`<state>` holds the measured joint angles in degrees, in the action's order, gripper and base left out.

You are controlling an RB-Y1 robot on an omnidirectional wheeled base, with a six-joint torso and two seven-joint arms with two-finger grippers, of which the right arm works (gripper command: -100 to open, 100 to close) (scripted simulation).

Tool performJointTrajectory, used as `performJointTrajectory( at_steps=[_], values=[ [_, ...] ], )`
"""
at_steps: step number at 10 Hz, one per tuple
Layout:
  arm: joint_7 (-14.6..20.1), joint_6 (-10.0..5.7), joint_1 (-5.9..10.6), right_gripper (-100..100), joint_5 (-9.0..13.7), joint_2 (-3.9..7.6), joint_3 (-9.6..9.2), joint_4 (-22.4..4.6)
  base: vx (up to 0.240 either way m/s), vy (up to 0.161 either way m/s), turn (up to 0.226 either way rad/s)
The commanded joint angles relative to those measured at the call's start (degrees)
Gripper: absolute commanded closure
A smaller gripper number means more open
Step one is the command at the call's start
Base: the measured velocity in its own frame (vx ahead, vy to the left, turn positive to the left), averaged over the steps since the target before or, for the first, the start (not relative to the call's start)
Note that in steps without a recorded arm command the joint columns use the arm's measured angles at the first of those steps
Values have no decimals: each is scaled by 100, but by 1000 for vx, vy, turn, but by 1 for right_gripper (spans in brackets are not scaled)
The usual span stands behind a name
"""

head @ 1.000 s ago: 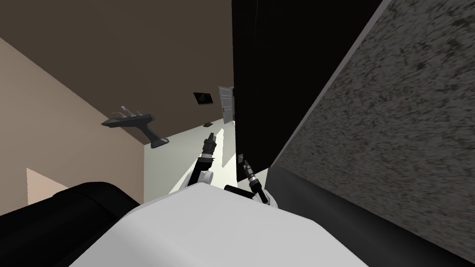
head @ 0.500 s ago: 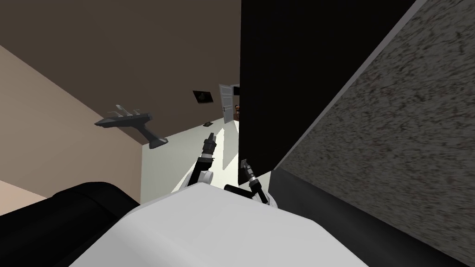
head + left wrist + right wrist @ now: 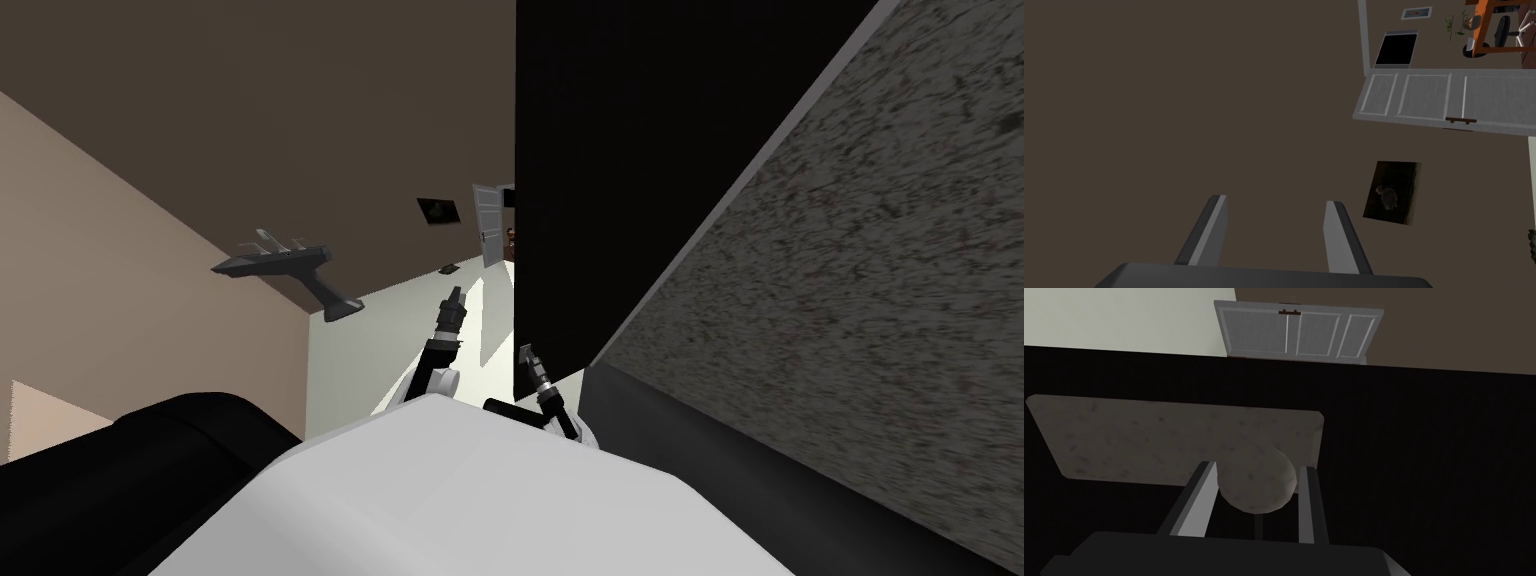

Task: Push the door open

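Wrist views show right pincer clamping round knob; left pincer gapes empty.

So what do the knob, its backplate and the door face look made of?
The knob is mottled grey-brown with dark specks and matte. It looks stone-like, though it could be a painted texture. The backplate has the same speckled matte look, so it is likely the same material. The door face is flat black with no grain or shine to read, so I cannot tell.
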<state>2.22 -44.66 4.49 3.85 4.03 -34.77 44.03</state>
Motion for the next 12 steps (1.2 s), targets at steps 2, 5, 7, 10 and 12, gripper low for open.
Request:
performJointTrajectory(
  at_steps=[2, 5, 7, 10, 12],
  values=[
    [-52, 17, 31, 100, 45, 9, 180, -46, 82, 128, -51],
    [-90, 29, 53, 100, 78, -2, 312, -80, 98, 116, -27],
    [-147, 48, 87, 100, 128, -43, 509, -130, 118, 149, -59],
    [-214, 69, 126, 100, 186, -129, 741, -189, 126, 178, -55],
    [-265, 86, 157, 100, 231, -231, 918, -234, 144, 181, -70]
  ],
)
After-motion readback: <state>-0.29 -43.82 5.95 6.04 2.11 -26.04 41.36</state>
